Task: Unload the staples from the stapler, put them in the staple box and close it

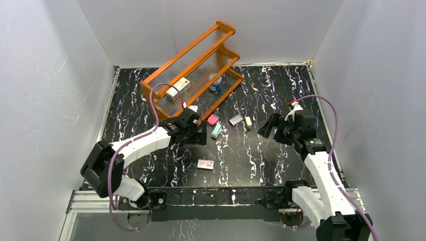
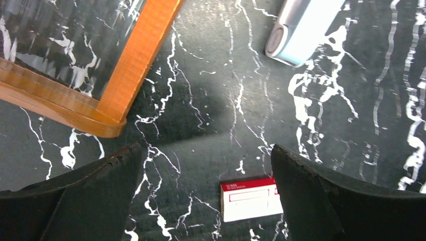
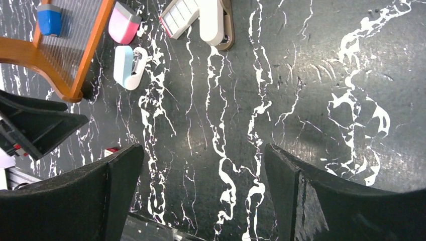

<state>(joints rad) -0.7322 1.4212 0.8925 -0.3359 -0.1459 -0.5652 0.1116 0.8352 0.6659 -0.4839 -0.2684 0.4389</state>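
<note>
Teal stapler (image 2: 301, 29) just beyond left claw (image 2: 206, 154)

**A robot test cell in a lab**

Plain white panels (image 1: 50, 75) box in a table (image 1: 261, 160) covered with a black marble-patterned sheet. A left arm (image 1: 140, 143) and a right arm (image 1: 321, 170) are bolted to a metal rail (image 1: 80, 201) at its near edge, with purple cables (image 1: 334, 125) looping off them. An orange rack (image 1: 193, 65) and a small stapler (image 1: 216, 131) sit on the sheet.
</note>
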